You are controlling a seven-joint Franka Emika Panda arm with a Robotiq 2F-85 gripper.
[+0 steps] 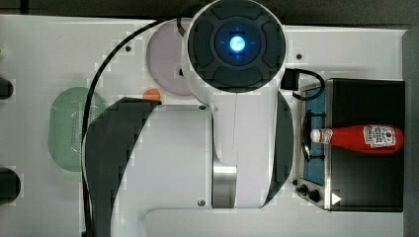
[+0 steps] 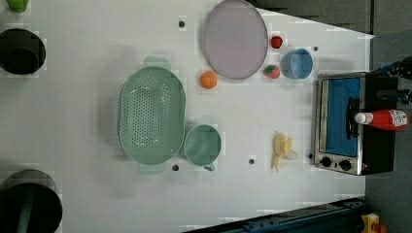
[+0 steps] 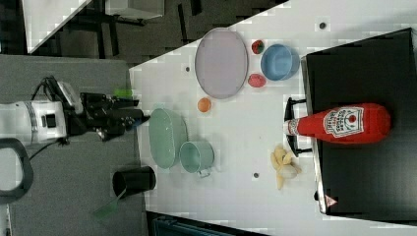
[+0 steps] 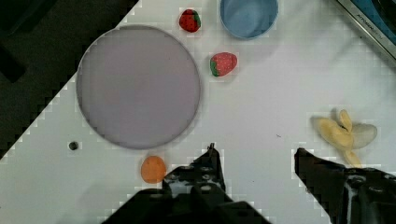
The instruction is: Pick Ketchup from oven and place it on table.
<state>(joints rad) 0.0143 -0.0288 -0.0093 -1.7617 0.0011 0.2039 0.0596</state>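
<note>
Task not yet begun: your ketchup bottle (image 3: pixel 344 124) lies on its side on top of the oven (image 3: pixel 364 187), cap over the door handle, while your pincer (image 4: pixel 254 161) hangs wide open and empty above the desk (image 4: pixel 261 107).

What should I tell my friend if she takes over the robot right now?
End effector: open and holding nothing, up above the table near the purple plate, orange and peeled banana.
Ketchup: lying on its side on top of the oven, cap sticking out over the front edge above the handle. It is on the oven, not inside.
Oven door looks closed in the left view.
Done: nothing yet, the bottle is untouched.
Left: go over to the oven, grab the bottle, lift it off, and set it on a bare part of the table.
</note>
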